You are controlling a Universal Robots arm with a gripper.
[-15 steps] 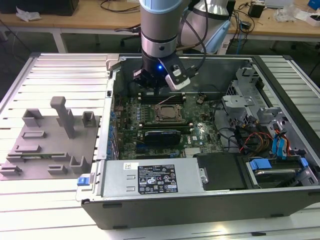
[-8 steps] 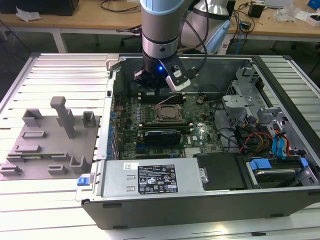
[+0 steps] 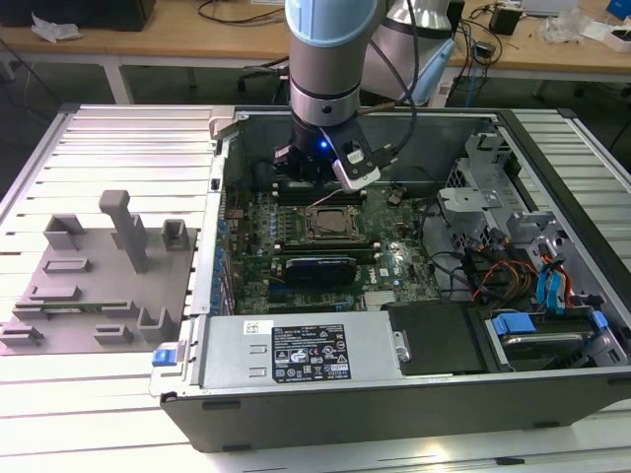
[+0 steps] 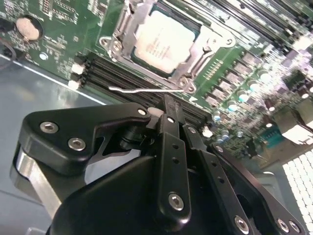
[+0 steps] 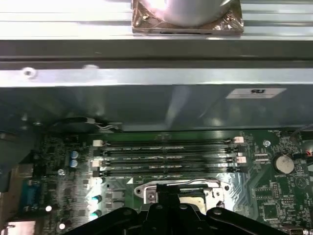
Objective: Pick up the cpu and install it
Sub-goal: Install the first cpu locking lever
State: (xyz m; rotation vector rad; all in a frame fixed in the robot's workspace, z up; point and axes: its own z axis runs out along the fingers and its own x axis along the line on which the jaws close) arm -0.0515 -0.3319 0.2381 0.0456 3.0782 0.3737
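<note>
The cpu [image 4: 164, 41], a small square chip with a pale silvery top, lies inside the black metal-framed socket [image 4: 200, 46] on the green motherboard. In the exterior view the socket [image 3: 330, 222] sits mid-board, with the arm's gripper [image 3: 315, 182] just behind it inside the open computer case. In both wrist views the black fingers meet, with nothing between them. The gripper [image 4: 168, 103] hangs over the memory slots [image 4: 105, 73] beside the socket, apart from the chip. A thin metal socket lever [image 4: 142, 89] lies between them. An edge of the cpu [image 5: 191, 198] peeks past the gripper [image 5: 168, 198].
A grey power supply [image 3: 296, 350] lines the case's front. A grey fixture tray [image 3: 99, 286] with upright posts lies on the slatted table at the exterior view's left. A dark expansion card [image 3: 320, 268] sits in front of the socket. Drive bays and cables [image 3: 513, 276] fill the right.
</note>
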